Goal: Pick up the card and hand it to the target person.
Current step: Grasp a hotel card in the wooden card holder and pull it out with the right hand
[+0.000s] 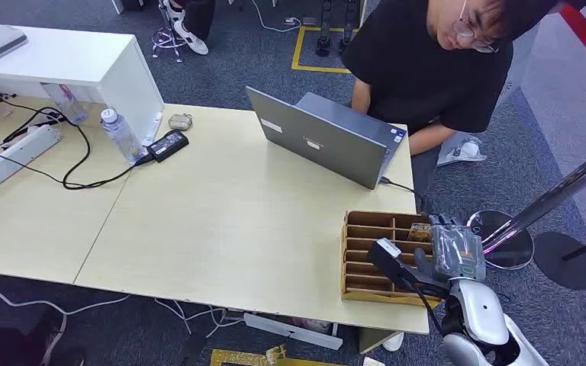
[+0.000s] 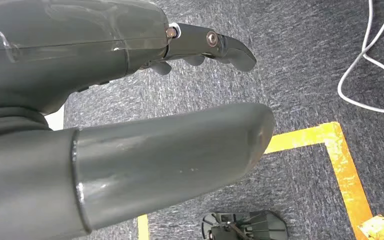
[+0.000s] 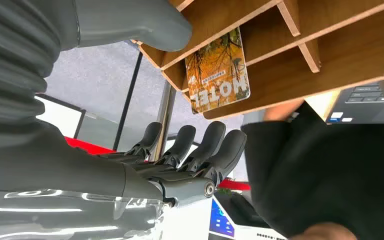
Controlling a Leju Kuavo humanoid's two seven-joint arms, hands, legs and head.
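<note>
1. While the right hand (image 1: pixel 452 245) hovered at the far right corner of the wooden slotted organizer (image 1: pixel 366 278), its fingers (image 3: pixel 207 145) lay side by side and bent at the joints, apart from the thumb, and held nothing.
2. Hanging low over grey carpet with yellow floor tape (image 2: pixel 347 175), the left hand (image 2: pixel 130 125) also held nothing, its fingers close together and slightly curled.
3. Just past the right fingertips, the hotel card (image 3: pixel 219 71) stood in an end slot of the organizer, one printed edge poking out beyond the wooden divider; it was not yet touched.
4. To do the grasp well, I judged the hand should ease in until thumb and fingers flank the exposed edge, pinch the flat faces, then draw the card straight out along the slot so it doesn't jam on the dividers.
5. Beyond the organizer, a person in a black shirt (image 1: pixel 427 69) sat at the table (image 1: pixel 221 229) behind an open grey laptop (image 1: pixel 328 137), presumably the recipient.
</note>
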